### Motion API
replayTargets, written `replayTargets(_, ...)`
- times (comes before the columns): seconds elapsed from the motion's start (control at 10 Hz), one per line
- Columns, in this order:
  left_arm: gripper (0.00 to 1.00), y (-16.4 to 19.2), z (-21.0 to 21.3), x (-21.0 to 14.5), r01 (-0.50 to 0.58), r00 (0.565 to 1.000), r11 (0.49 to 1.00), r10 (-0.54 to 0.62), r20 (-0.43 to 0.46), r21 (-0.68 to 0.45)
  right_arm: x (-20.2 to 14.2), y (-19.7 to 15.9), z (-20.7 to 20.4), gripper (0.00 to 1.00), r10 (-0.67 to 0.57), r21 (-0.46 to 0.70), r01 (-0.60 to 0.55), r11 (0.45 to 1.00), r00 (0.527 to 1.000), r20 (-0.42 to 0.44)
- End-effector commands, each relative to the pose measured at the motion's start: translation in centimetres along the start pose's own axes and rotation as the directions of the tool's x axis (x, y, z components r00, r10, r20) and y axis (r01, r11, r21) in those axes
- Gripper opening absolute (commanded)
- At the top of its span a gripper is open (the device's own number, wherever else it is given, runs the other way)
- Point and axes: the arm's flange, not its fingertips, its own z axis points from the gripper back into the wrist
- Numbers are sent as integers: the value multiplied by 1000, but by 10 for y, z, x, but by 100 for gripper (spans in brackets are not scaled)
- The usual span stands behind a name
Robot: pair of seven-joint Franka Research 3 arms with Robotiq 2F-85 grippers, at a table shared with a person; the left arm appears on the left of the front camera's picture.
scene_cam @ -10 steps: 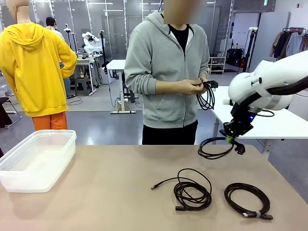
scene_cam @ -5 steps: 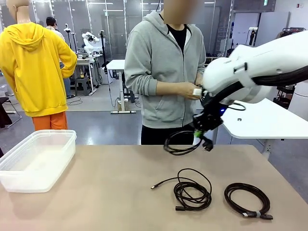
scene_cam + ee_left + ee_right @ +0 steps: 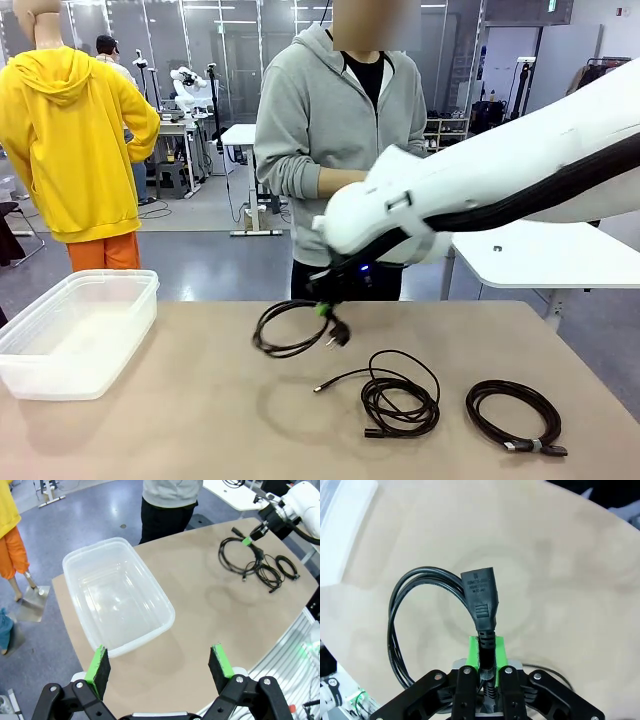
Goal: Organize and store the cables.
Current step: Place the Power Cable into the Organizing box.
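Observation:
My right gripper [image 3: 322, 308] is shut on a coiled black cable [image 3: 290, 328] with a black plug, and carries it in the air above the middle of the table. In the right wrist view the plug [image 3: 481, 602] sticks up between the green pads [image 3: 487, 648], the loop hanging to the left. Two more coiled cables lie on the table at the right: a loose one [image 3: 398, 397] and one bound by a small tie [image 3: 514, 413]. My left gripper [image 3: 159, 666] is open, high up and short of the clear bin [image 3: 116, 595], holding nothing.
The clear plastic bin [image 3: 70, 335] stands at the table's left side with nothing in it. A person in a grey hoodie [image 3: 335, 130] stands at the far edge, hands partly behind my right arm. A white table [image 3: 560, 255] stands beyond at the right.
My right arm has swung left across the table with the coiled cable, from the far right edge to the middle. The two cables on the table have not moved.

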Motion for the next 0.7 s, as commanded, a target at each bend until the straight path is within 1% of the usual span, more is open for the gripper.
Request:
replayTargets(0.0, 100, 0, 0, 0, 11, 1000, 1000, -11, 4, -6, 27, 24, -36, 15, 23, -6, -24, 1000, 999, -48)
replayTargets(0.1, 100, 0, 0, 0, 11, 1000, 1000, -11, 4, -6, 34, 34, -58, 15, 19, 11, -18, 1000, 999, -48)
replayTargets(0.2, 100, 0, 0, 0, 11, 1000, 1000, -11, 4, -6, 37, 37, -72, 15, 8, 17, -7, 1000, 998, -67)
replayTargets(0.4, 100, 0, 0, 0, 11, 1000, 1000, -11, 4, -6, 36, 40, -88, 15, -15, 29, 19, 999, 993, -115)
replayTargets(0.6, 100, 0, 0, 0, 11, 1000, 1000, -11, 4, -6, 35, 45, -95, 15, -14, 25, 17, 1000, 990, -138)
